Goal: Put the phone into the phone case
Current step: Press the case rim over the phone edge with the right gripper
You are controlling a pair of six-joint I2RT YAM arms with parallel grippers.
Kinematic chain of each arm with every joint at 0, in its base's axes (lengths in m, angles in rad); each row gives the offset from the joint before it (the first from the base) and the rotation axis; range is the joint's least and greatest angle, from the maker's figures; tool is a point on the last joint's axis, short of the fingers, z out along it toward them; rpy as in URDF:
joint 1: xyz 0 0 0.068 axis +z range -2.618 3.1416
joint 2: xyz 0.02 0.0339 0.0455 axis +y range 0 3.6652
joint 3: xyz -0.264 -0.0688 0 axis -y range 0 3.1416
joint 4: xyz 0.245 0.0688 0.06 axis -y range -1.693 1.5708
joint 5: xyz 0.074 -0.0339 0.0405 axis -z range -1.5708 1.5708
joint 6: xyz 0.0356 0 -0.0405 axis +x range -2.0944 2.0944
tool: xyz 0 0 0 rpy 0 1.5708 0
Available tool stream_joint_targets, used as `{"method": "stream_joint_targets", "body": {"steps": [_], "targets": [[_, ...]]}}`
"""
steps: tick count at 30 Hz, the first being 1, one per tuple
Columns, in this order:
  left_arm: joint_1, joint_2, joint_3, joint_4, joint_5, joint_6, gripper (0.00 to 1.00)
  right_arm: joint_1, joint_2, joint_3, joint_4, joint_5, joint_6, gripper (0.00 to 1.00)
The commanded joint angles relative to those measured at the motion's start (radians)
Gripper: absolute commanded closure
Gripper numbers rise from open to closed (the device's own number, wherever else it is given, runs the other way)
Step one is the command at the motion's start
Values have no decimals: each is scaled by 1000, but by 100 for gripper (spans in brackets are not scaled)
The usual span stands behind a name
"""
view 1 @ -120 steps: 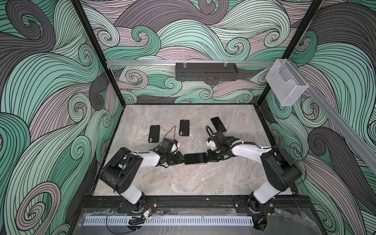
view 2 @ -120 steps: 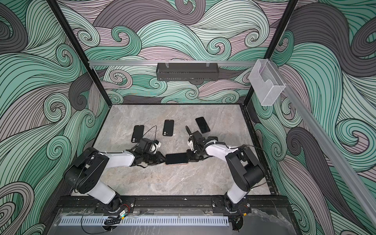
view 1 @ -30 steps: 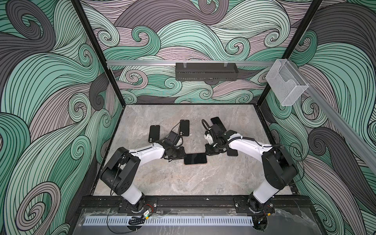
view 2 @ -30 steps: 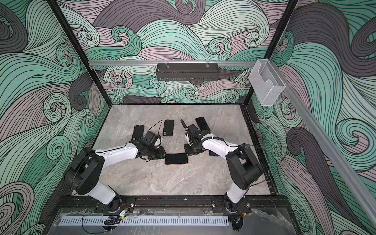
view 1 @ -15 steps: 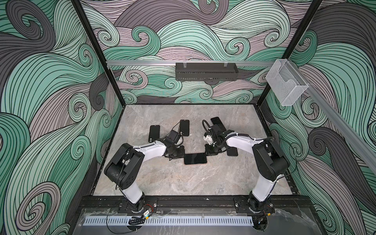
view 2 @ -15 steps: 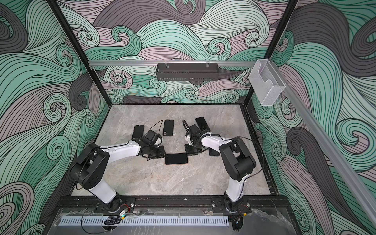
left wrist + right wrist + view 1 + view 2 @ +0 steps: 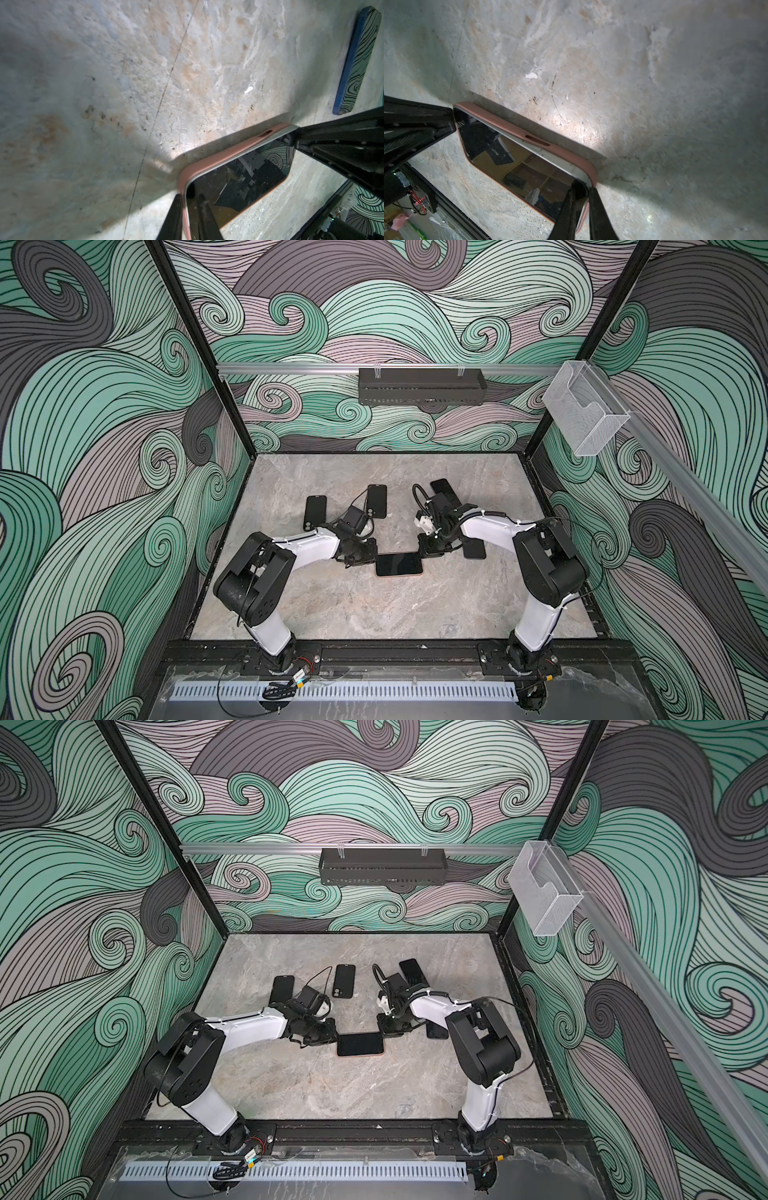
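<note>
Phone [image 7: 399,564] in phone case [image 7: 562,153], left gripper [image 7: 188,199] & right gripper [image 7: 584,193] nipped narrow on its ends: uneven squeeze cd pop a corner out.

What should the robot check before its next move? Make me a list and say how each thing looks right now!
1. Is the phone screen up? ok.
2. Is it pushed all the way into the pink phone case? not ok: a silver side strip shows above the rim along one long side.
3. Is the left hand at one short end, a finger on each side of the rim? ok.
4. Is the left hand squeezing tight? cannot tell.
5. Is the right hand pinching the opposite end? ok.
6. Are the other phones apart from this one? ok.
</note>
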Motion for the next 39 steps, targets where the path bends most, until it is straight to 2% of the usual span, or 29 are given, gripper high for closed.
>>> {"method": "stream_joint_targets", "body": {"steps": [1,24,29,39], "targets": [[6,29,-11,11,21,-8,84,12,75,-9,-25,59,-30,86],[6,25,-59,41,18,-21,86,131,246,38,-104,343,27,86],[6,27,-69,48,18,-24,86,143,279,39,-95,340,32,86],[6,24,-85,57,15,-30,87,142,324,5,31,149,39,87]]}}
